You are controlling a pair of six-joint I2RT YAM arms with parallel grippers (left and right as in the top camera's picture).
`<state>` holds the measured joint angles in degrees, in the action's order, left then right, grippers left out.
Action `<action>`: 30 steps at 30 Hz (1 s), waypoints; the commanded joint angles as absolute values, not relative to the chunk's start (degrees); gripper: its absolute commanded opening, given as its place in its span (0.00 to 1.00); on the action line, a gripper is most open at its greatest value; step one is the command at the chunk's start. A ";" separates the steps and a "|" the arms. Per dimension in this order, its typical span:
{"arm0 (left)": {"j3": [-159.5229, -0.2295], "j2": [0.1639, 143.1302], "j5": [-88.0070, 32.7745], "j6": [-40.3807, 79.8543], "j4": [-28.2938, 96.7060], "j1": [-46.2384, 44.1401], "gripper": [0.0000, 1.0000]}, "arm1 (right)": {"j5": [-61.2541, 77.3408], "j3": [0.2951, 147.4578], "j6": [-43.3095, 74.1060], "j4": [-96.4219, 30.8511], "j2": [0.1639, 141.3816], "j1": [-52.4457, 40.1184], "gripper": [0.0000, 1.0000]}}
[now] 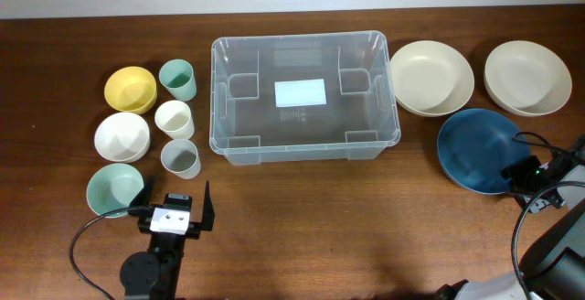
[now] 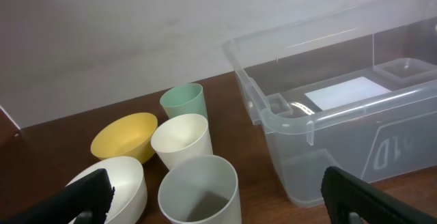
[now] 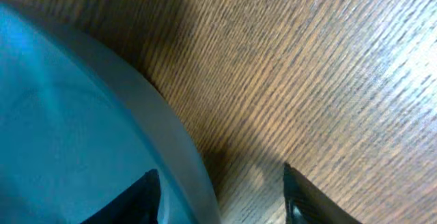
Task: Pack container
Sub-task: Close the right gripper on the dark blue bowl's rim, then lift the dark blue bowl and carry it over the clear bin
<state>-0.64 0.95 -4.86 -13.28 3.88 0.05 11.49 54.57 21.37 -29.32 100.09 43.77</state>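
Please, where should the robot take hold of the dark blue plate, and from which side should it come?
Probably by the thin rim of the dark blue plate at its near right edge, coming from that side with the right gripper. The plate is shallow and too wide to span, so put one finger inside the rim and one outside.
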 commanded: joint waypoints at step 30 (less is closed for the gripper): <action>-0.54 0.91 -4.67 -13.56 4.34 0.27 1.00 | 34.63 54.11 17.74 -33.34 101.19 55.86 0.04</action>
